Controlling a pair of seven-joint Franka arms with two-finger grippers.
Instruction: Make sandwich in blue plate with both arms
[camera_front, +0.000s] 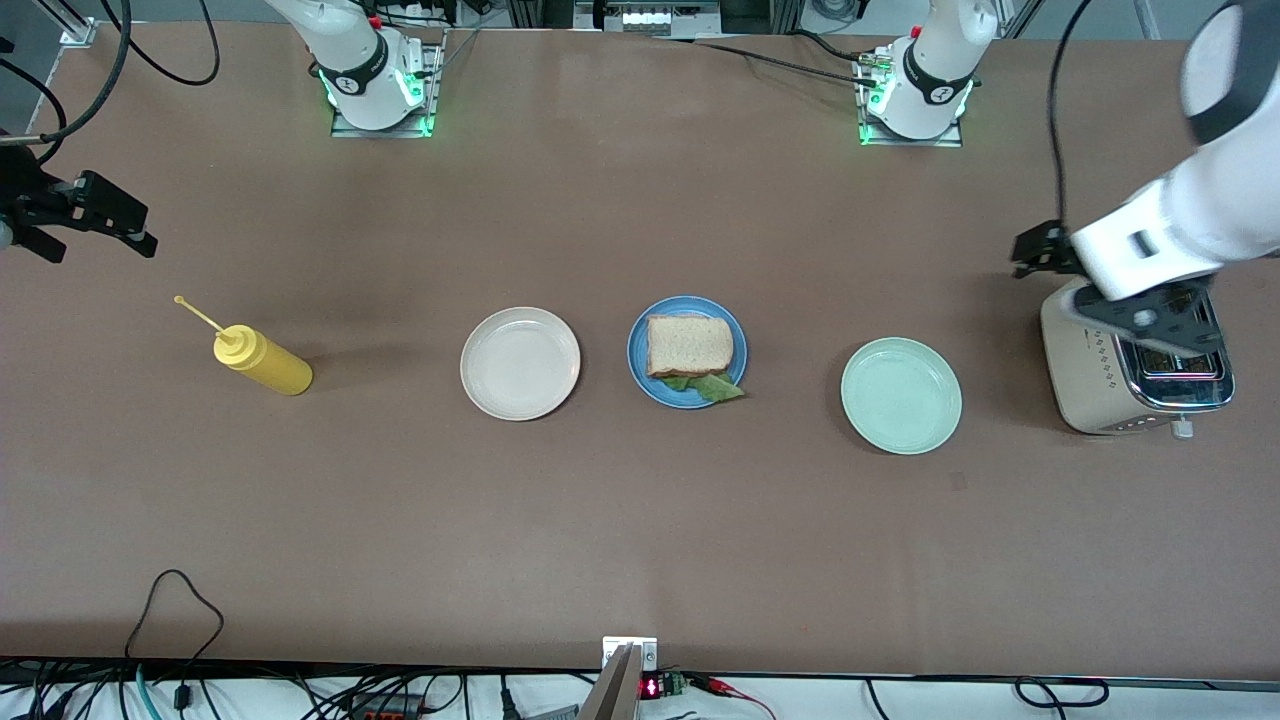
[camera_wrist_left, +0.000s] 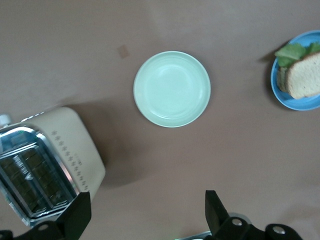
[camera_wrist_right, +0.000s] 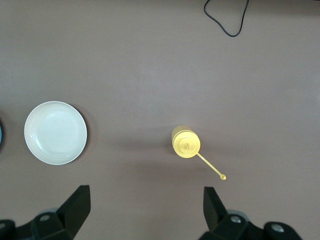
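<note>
Sandwich (camera_front: 690, 348) assembly looks finished, as far as can be judged: a toasted bread slice lies on top with a crinkled lettuce leaf (camera_front: 708, 386) sticking out from under its edge on the side nearer the front camera, all resting on the blue plate (camera_front: 640, 352) in the middle of the table; a lower slice cannot be made out. Taking the blue plate as the landmark, the cream-white plate (camera_front: 520, 363) sits just beside it toward the right arm's end of the table, bare, and the yellow squeeze bottle (camera_front: 262, 362) stands well apart from it toward that same end. The pale mint-green plate (camera_front: 901, 395) lies near the blue plate toward the left arm's end, also bare, and the toaster (camera_front: 1100, 385) stands well apart from it at that end. The left gripper (camera_wrist_left: 145, 212) hangs over the toaster, fingers spread wide with nothing between them. The right gripper (camera_wrist_right: 145, 210) is up over the table well away from the blue plate at the right arm's end, near the bottle, likewise released and holding nothing. Little seems left beyond the arms pulling clear, unless sauce from the bottle is wanted.
</note>
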